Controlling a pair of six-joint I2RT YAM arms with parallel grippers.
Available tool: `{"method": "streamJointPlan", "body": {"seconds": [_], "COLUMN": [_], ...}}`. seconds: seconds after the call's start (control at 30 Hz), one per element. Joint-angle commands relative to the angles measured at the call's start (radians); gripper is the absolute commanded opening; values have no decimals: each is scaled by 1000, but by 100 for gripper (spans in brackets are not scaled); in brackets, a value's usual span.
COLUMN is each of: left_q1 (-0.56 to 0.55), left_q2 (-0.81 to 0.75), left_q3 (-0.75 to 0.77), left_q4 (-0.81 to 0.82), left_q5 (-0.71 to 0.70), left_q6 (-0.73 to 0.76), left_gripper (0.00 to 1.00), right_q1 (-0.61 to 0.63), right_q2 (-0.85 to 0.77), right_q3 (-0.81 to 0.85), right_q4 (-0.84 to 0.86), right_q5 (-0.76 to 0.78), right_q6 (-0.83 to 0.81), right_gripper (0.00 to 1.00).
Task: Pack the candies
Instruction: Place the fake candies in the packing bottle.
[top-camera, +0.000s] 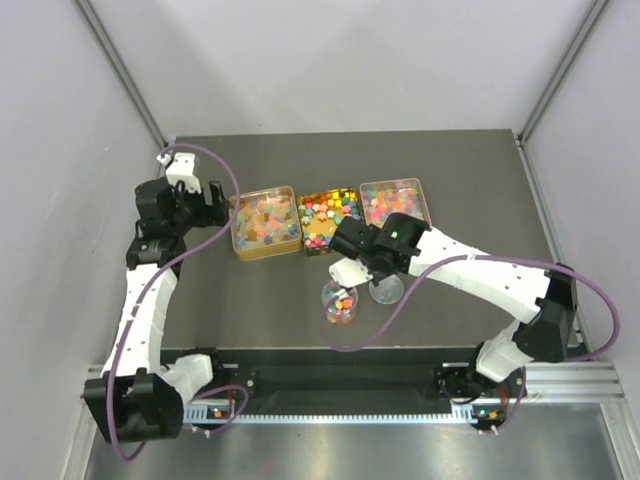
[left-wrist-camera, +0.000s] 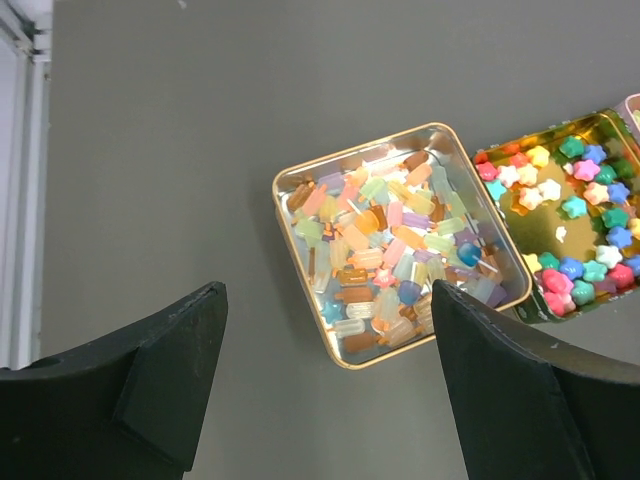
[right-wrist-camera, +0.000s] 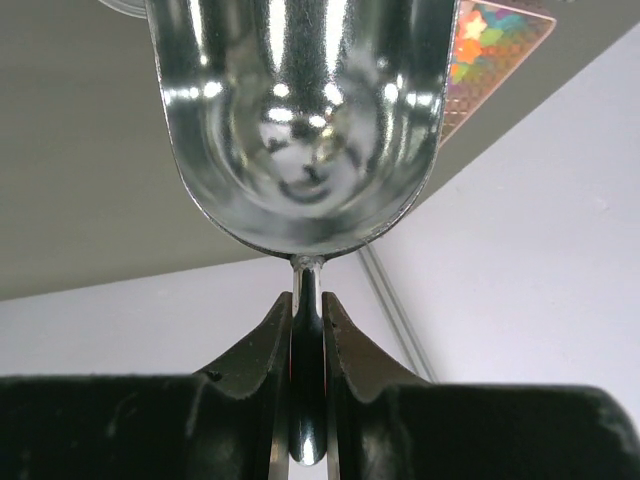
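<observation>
The candies (top-camera: 265, 220) fill three tins (top-camera: 266, 256) side by side at the far middle of the table (top-camera: 450, 170), and a few lie in a clear jar (top-camera: 340, 305) nearer. My right arm bends leftward by that jar, its pincer (right-wrist-camera: 308, 320) clenched on a metal scoop's (right-wrist-camera: 300, 130) thin handle. My left pincer (left-wrist-camera: 328, 300) hangs spread wide just left of the leftmost tin.

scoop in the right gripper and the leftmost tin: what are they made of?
The scoop looks like polished bare metal, probably steel. Its bowl mirrors the surroundings, and the thin handle clamped in the right gripper shines the same way. The leftmost tin looks like thin sheet metal, with a gold-toned rolled rim and a silvery reflective inside. Tinplate or aluminium cannot be told apart.
</observation>
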Motion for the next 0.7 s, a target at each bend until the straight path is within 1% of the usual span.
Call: {"method": "streamJointPlan", "body": {"seconds": [0.0,0.13,0.17,0.2,0.23,0.27,0.3,0.33,0.37,0.4,0.43,0.47,0.5,0.53,0.57,0.6,0.67], "left_q1": [12,17,18,18,20,29,38,49,76,90,104,129,138,144,152,155,159], "left_q2": [-33,-11,10,21,41,85,113,142,198,229,257,304,329,354,393,411,463], "left_q3": [9,43,50,60,87,105,125,168,193,217,254,271,288,313,320,328,342], "left_q4": [14,-21,-32,-58,-76,-101,-121,-163,-184,-205,-236,-247,-260,-270,-271,-270,-254], "left_q5": [-35,-62,-70,-85,-88,-90,-75,-63,-52,-40,-17,-7,6,19,23,23,31], "left_q6": [33,53,57,62,62,56,51,44,36,22,19,15,13,12,1,-5,-25], "left_gripper": [88,88,88,88,89,89,89,89,88,88,87,87,86,86,85,85,84], "right_q1": [44,50,40,29,14,-29,-52,-72,-107,-120,-131,-140,-146,-151,-158,-163,-166], "right_q2": [-14,-26,-20,-8,12,70,107,145,222,262,303,393,444,495,591,639,745], "right_q3": [59,89,108,169,206,247,334,380,426,506,543,583,670,716,764,863,946], "right_q4": [-135,-133,-127,-112,-107,-104,-104,-96,-90,-55,-40,-27,-9,0,8,13,10], "right_q5": [84,83,67,44,-15,-51,-83,-136,-163,-181,-194,-192,-201,-203,-206,-207,-206], "right_q6": [40,46,55,66,81,111,124,133,136,133,127,106,93,83,61,50,18], "right_gripper": [0,0,0,0,0,0,0,0,0,0,0,0,0,0,0,0,0]}}
